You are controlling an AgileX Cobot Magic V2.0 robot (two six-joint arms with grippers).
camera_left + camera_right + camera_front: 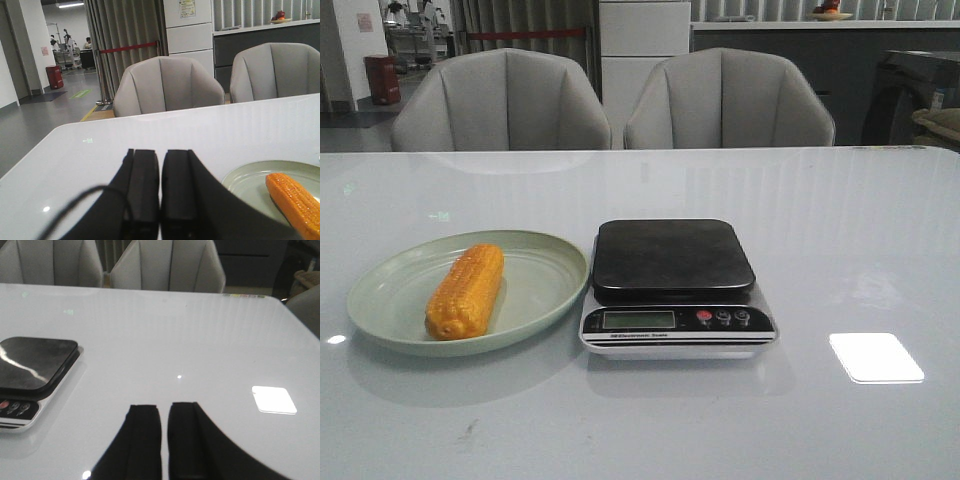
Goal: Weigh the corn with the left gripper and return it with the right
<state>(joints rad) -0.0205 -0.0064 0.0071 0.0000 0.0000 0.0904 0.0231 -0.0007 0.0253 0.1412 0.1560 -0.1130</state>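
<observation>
The orange-yellow corn (466, 292) lies on the pale green plate (390, 290) at the front left of the table. A kitchen scale (674, 286) with a black top stands just right of the plate, nothing on it. No gripper shows in the front view. In the left wrist view my left gripper (160, 155) is shut and empty above the table, with the plate (250, 182) and the corn (296, 202) to its right. In the right wrist view my right gripper (164, 409) is shut and empty, the scale (35, 372) off to its left.
Two grey chairs (505, 100) (728, 100) stand behind the table's far edge. A bright light patch (876, 357) reflects on the glossy white table to the right of the scale.
</observation>
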